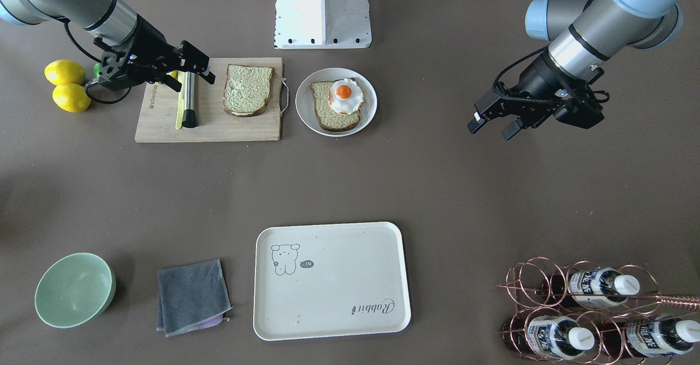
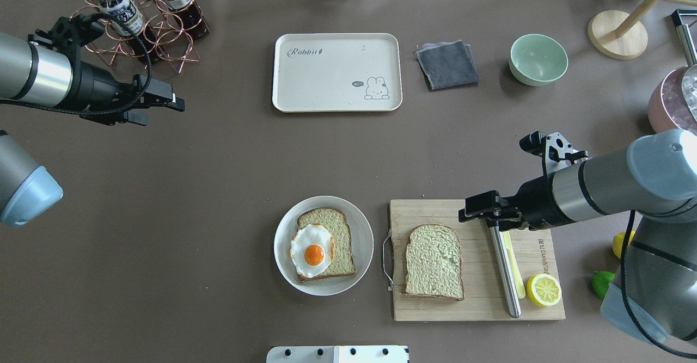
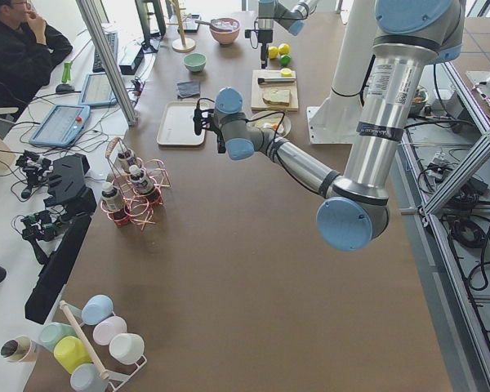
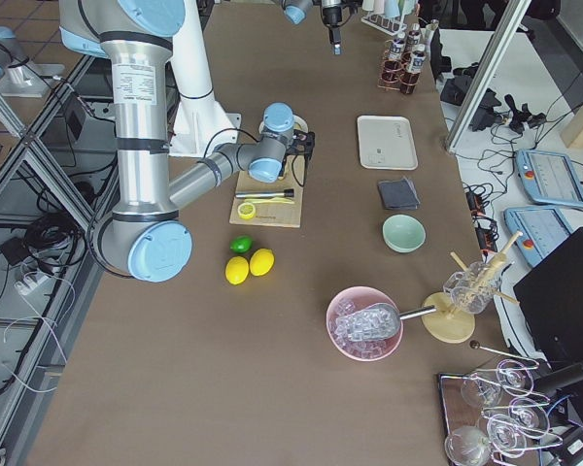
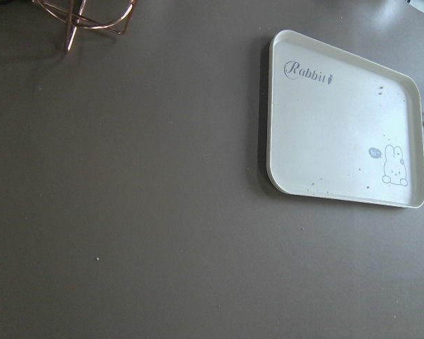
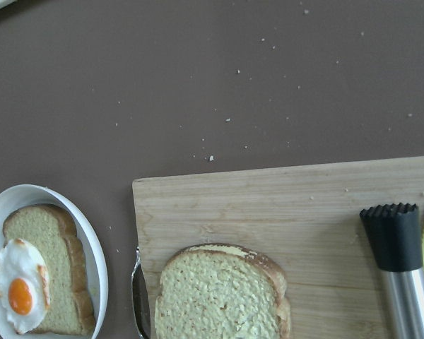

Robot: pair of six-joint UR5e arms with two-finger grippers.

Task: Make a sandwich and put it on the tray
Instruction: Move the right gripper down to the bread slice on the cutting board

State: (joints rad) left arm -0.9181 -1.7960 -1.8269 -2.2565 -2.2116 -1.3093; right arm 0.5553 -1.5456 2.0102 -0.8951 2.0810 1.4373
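One bread slice [image 2: 434, 262] lies on the wooden cutting board [image 2: 479, 306]. The second slice [image 2: 340, 243] lies on a round white plate [image 2: 283, 227] with the fried egg [image 2: 311, 250] on top of it. The cream tray [image 2: 326, 80] sits empty at the far side of the table and also shows in the left wrist view [image 5: 332, 127]. My right gripper [image 2: 472, 207] is open and empty, above the board's far edge beside the bread. My left gripper [image 2: 163, 106] is open and empty over bare table, left of the tray.
A metal-handled tool [image 2: 503, 265], a yellow knife and a lemon half [image 2: 543, 289] lie on the board. A grey cloth [image 2: 446, 65] and a green bowl [image 2: 538, 59] sit right of the tray. A copper bottle rack [image 2: 141, 20] stands at the far left. Lemons [image 1: 65, 86] lie beside the board.
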